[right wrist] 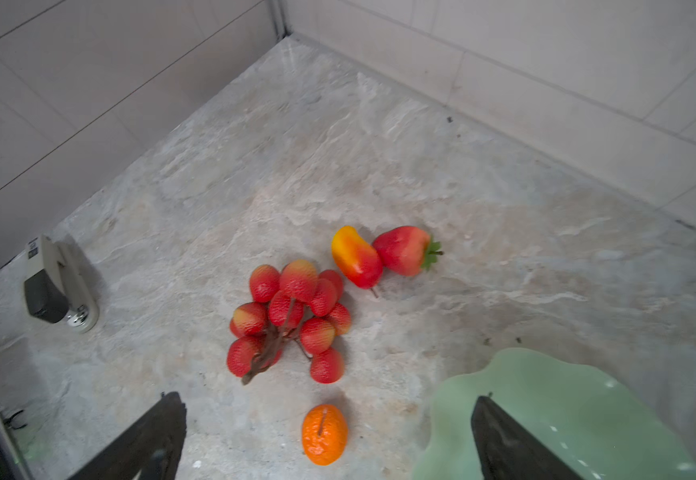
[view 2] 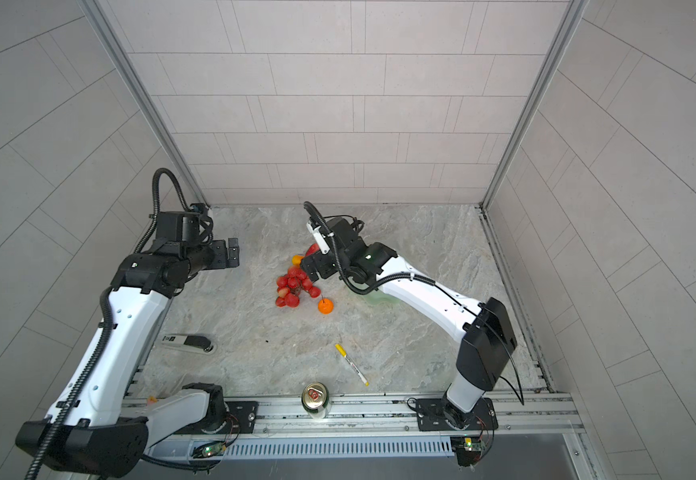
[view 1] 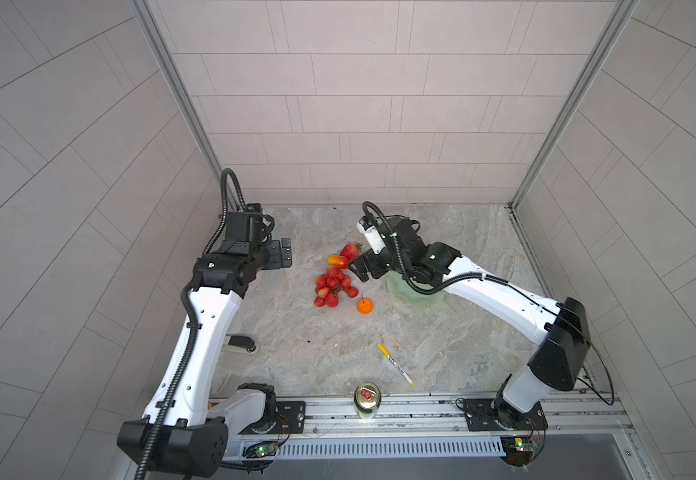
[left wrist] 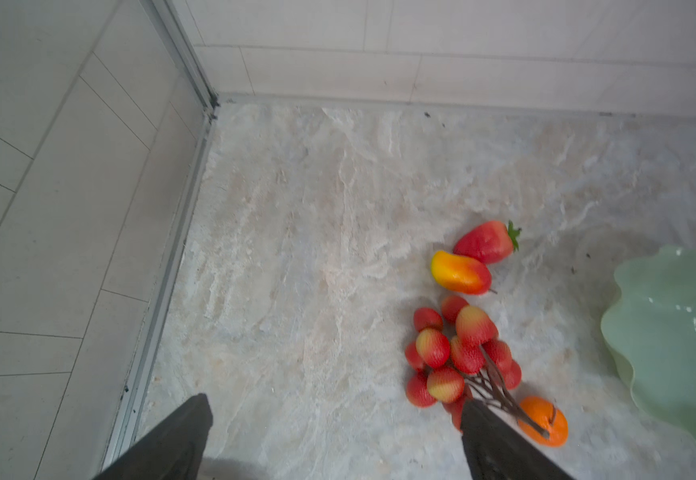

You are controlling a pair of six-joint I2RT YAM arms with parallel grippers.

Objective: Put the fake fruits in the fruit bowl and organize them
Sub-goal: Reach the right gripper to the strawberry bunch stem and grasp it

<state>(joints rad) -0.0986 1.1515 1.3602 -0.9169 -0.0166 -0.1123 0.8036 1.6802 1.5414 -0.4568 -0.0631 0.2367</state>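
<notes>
The right pincer (right wrist: 327, 400) hangs with jaws wide apart and empty, likely poised for a first pick. A small glossy orange with a stem (right wrist: 324, 434) lies on the marbled bench (right wrist: 504, 249) just under its gap. A cluster of red plastic berries (right wrist: 292, 316) is just ahead. A yellow-red oblong fruit (right wrist: 356, 257) and a red strawberry with green leaves (right wrist: 404, 249) lie touching beyond. The pale mint-green wavy-rimmed bowl (right wrist: 545, 386), no fruit showing inside, sits beneath one finger, close enough for a short carry. The left pincer (left wrist: 335, 409), also apart, holds nothing.

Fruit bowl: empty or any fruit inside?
Empty where visible: the fruit bowl shows bare green; berries, strawberry, oblong fruit and orange lie on the table.
</notes>
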